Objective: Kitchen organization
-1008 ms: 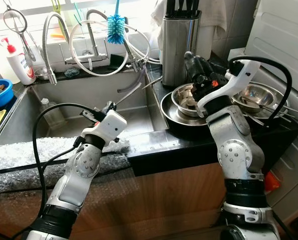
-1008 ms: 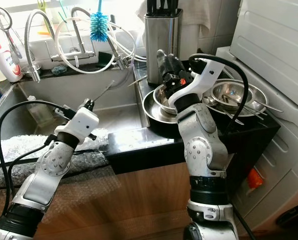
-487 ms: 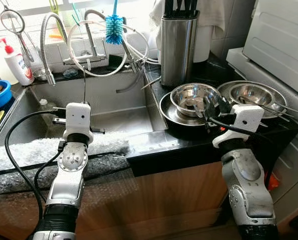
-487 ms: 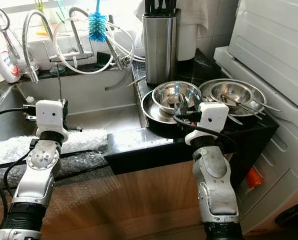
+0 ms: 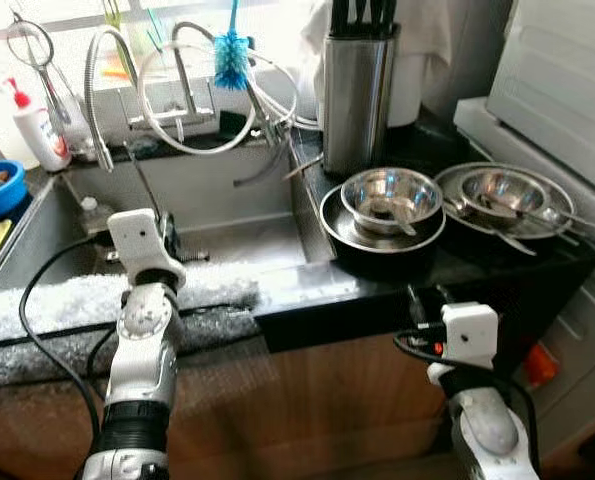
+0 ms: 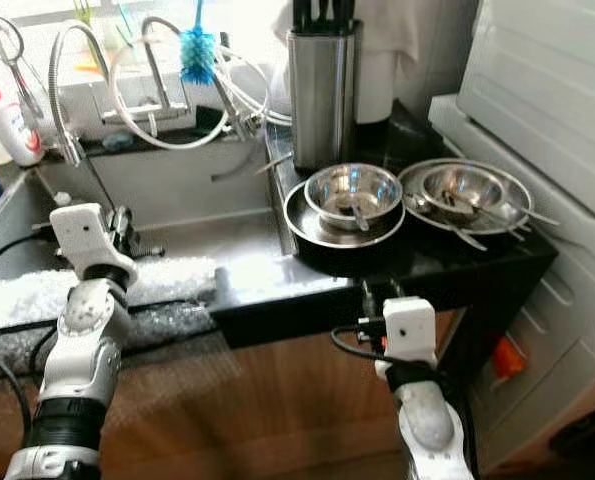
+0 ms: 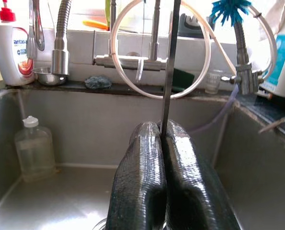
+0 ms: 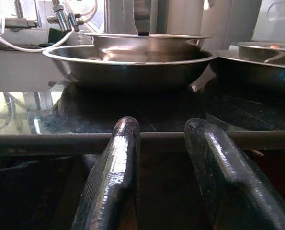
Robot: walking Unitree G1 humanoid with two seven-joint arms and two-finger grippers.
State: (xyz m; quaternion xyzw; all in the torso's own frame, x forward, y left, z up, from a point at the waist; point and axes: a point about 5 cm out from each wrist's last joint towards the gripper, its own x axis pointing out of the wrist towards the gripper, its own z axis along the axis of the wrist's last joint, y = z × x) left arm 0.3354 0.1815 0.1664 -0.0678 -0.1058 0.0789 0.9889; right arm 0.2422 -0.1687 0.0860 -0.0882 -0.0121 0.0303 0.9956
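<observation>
Left wrist view: left gripper [image 7: 164, 143] pinches a thin flat metal utensil handle [image 7: 169, 72], upright over the steel sink [image 5: 237, 235]. Right gripper [image 8: 168, 139], fingers apart and empty, sits below the glossy black counter [image 5: 477, 270]. Stacked steel bowls [image 5: 389, 195], utensils inside, at 1 o'clock: sorting likely barely begun.

One legible text: the white plastic soap bottle with a red pump cap [image 7: 8, 45], standing on the ledge behind the sink, carries a label reading roughly "antaba", cut off at the bottle's curve. Smaller print below it is too blurred to read. The same bottle in the head views [image 5: 35, 125] shows only a red label patch, no readable letters.
</observation>
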